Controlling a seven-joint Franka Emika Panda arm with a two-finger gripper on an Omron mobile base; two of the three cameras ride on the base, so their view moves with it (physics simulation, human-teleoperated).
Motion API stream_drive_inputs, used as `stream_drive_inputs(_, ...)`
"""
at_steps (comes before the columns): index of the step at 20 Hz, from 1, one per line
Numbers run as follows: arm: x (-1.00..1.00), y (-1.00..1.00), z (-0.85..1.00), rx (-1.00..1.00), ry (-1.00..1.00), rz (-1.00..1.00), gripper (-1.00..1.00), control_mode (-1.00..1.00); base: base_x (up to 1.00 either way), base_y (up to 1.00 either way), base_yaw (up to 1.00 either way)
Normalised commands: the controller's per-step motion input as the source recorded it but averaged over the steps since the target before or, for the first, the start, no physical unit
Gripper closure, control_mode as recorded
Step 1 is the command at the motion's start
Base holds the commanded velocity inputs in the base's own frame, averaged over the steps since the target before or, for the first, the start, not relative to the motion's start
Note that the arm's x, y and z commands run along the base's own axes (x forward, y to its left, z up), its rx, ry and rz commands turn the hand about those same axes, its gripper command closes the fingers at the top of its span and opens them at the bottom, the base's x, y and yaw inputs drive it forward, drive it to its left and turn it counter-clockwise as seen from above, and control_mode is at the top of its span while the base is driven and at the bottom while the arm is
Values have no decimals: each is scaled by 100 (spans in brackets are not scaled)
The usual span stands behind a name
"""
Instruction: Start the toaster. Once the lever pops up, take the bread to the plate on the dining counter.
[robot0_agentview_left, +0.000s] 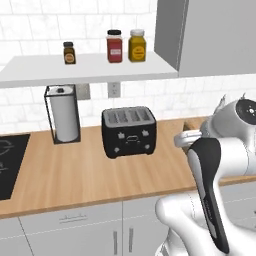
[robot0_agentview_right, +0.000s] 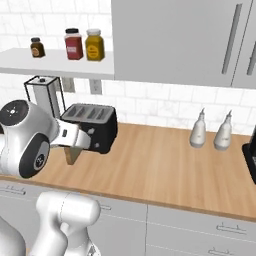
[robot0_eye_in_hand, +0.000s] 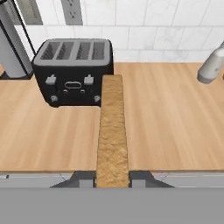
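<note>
jar labels blurred, no text legible anywhere

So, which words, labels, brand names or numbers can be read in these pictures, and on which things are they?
No text can be read.
The three jars on the shelf carry labels, too blurred to read.
The toaster front shows pale markings, no legible letters.

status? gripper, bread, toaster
Gripper shut on the bread, slice held edge-on above the worktop. Toaster slots empty, ahead of the slice. Nothing between them; paper-towel roll stands off to the side.
</note>
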Motion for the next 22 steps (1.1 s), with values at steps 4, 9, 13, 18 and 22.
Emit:
stream_drive_inputs(4, 0, 0, 0, 0, 0, 0, 100, 100, -83, 42, 39)
stream_drive_inputs(9, 0, 0, 0, 0, 0, 0, 100, 100, -20, 62, 72)
stream_drive_inputs(13, 0, 0, 0, 0, 0, 0, 100, 100, -5, 19, 97)
stream_drive_inputs(18, 0, 0, 0, 0, 0, 0, 100, 100, -9, 0, 100)
stream_drive_inputs(22, 0, 0, 0, 0, 0, 0, 100, 100, -11, 0, 100)
